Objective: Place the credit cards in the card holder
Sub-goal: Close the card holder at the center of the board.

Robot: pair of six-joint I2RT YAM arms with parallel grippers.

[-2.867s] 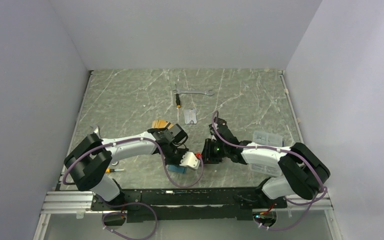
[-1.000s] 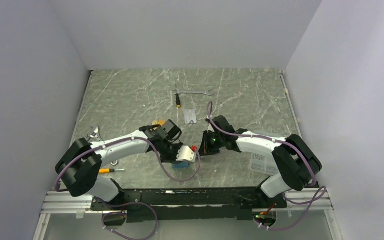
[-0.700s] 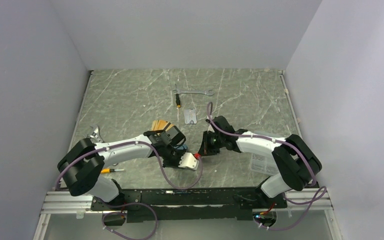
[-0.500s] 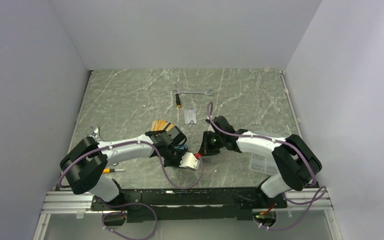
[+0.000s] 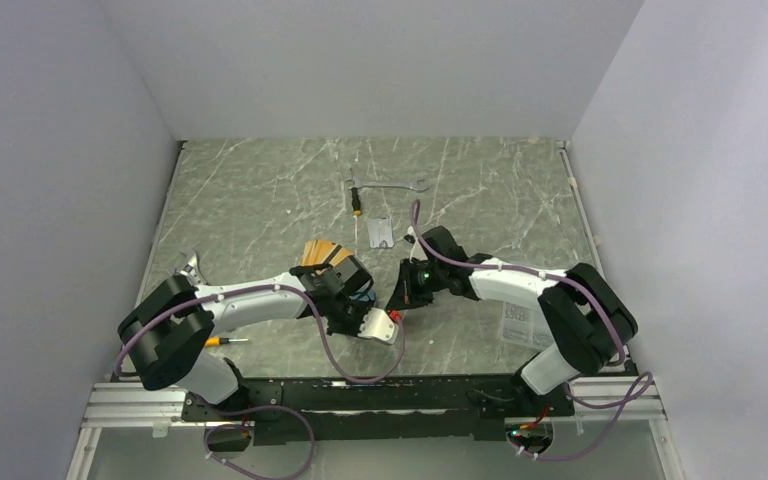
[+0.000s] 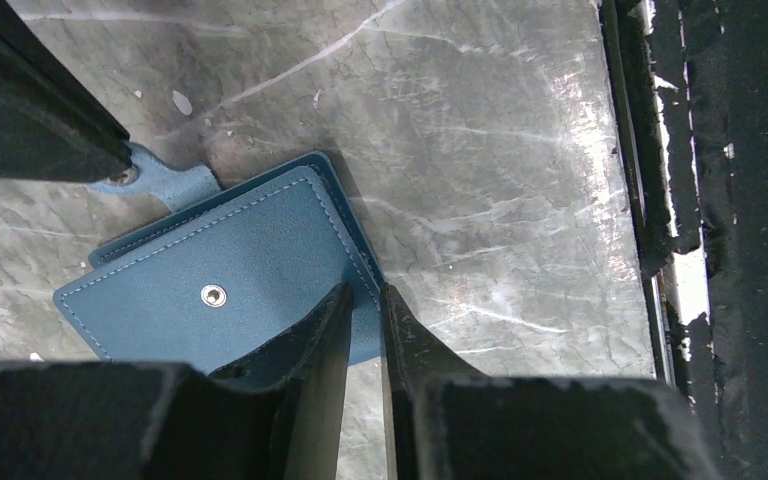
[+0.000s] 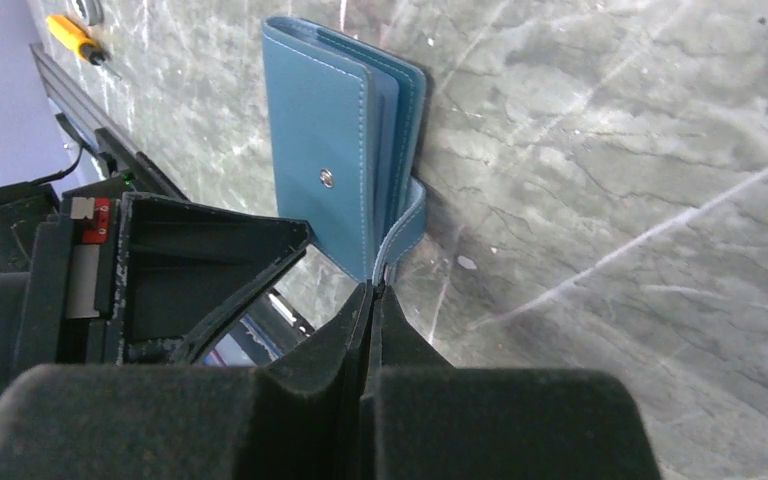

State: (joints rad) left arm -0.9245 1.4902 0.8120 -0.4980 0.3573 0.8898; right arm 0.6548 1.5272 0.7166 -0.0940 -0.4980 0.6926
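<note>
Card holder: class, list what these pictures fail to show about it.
- Left wrist view: the left gripper covers one edge of the card holder.
- Right wrist view: snap tab ends inside the right gripper.
- Both wrist views: it is folded, so pockets and contents are unseen.
- Top view: both grippers cover nearly all of it.

I saw the grey-green marbled table (image 5: 260,190) carrying a wrench (image 5: 387,184) far centre, with a small screwdriver (image 5: 358,208) and clear packet (image 5: 381,232) just nearer. Mid-table lay orange-gold credit cards (image 5: 318,249) and the teal card holder (image 6: 230,290) — a printed packet (image 5: 518,322) near right, a yellow-handled screwdriver (image 5: 222,340) near left.
</note>
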